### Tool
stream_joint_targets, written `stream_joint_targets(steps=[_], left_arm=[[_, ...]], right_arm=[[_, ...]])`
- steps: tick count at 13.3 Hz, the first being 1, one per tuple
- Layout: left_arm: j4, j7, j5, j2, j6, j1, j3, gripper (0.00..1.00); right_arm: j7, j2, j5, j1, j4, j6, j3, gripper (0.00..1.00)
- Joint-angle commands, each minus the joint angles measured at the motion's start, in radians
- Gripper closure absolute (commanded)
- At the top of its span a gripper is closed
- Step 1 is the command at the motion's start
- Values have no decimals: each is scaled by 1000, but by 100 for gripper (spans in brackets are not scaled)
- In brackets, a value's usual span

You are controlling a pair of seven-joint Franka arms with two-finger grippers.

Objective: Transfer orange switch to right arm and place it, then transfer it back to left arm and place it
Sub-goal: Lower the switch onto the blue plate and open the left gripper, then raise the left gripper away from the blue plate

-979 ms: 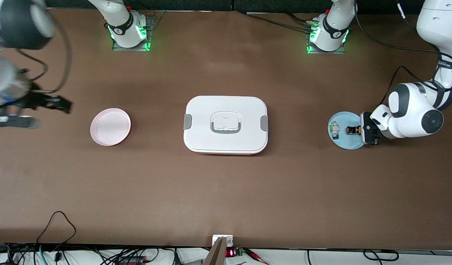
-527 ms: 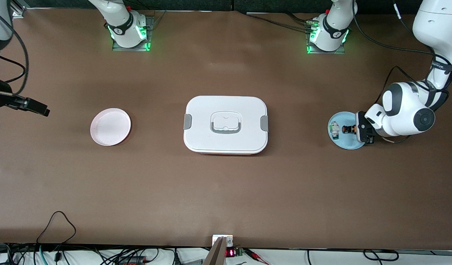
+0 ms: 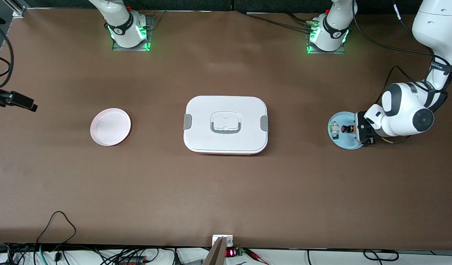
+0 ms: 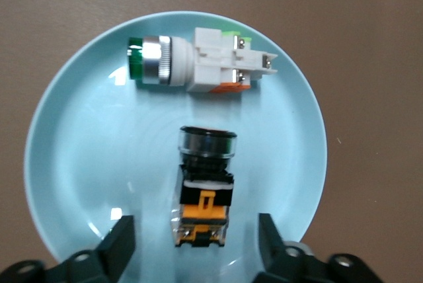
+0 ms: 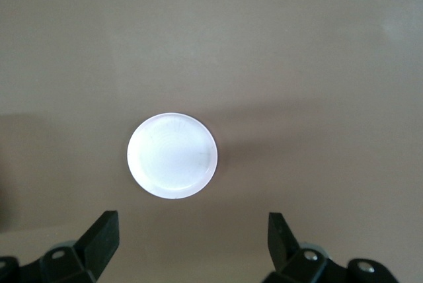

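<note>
Flat, orange switch [image 4: 203, 190] points its cap toward the box [image 3: 226, 124].

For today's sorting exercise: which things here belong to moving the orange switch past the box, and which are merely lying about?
Job:
orange switch on blue plate
left gripper, open over it
right gripper, open
box
pink plate, probable destination

Lying about:
green-ended switch

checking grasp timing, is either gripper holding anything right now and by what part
Nothing is held. The left gripper is open over the blue plate, fingers astride the orange switch without touching. The right gripper is open, high above the pink plate.
</note>
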Motion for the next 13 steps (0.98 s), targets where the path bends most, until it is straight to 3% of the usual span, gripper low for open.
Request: stream_joint_targets(steps=[1, 5, 9, 13], left_arm=[[83, -102, 14, -51, -166, 3, -12, 0], [164, -305, 13, -160, -292, 0, -78, 0], [390, -729, 11, -166, -591, -2, -166, 0], [577, -1131, 1, -206, -809, 0, -241, 0]], right_arm=[[-31, -52, 11, 104, -70, 42, -94, 0], [-77, -61, 8, 82, -79, 43, -90, 0], [-57, -205, 10, 82, -295, 172, -87, 0], [-28, -183, 14, 78, -215, 99, -90, 0]])
